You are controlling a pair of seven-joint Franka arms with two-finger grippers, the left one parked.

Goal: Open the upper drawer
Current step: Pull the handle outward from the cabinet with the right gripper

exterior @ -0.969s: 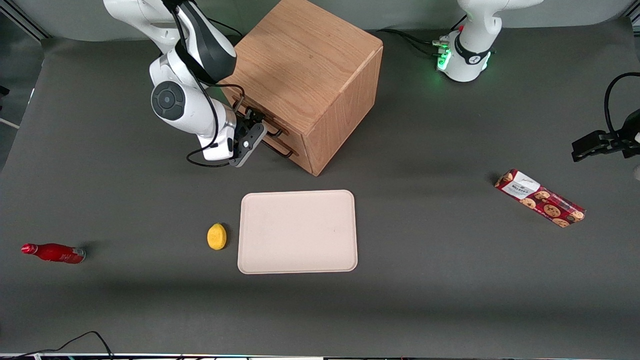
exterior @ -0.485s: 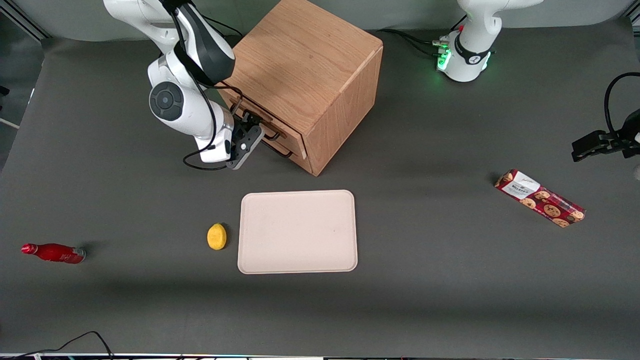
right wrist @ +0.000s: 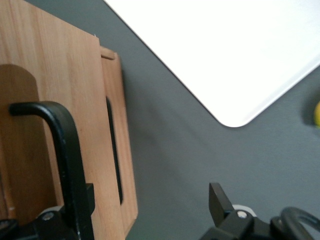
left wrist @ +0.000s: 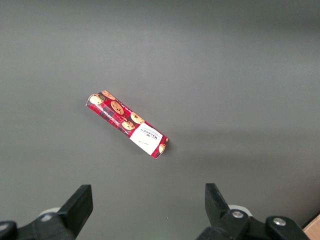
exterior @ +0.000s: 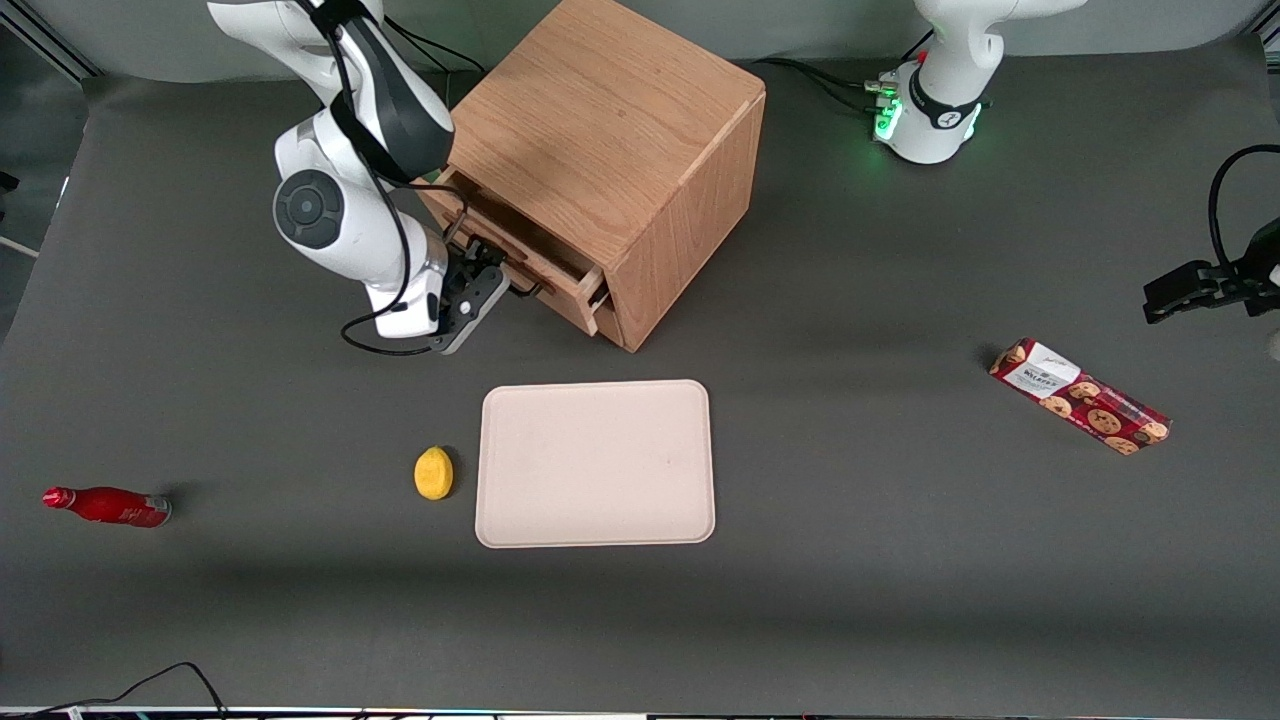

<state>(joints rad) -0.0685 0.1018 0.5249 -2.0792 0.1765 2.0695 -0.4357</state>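
Gripper [exterior: 497, 281] at upper drawer [exterior: 520, 262] handle

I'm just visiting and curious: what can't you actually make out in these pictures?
- Inside of the upper drawer: front view, hidden under the cabinet top.
- Hand, open at the drawer's handle: front view, contact too small to see.
- Red bottle label: front view, too small.
- Yellow fruit: right wrist view, cut by the edge, blurred.
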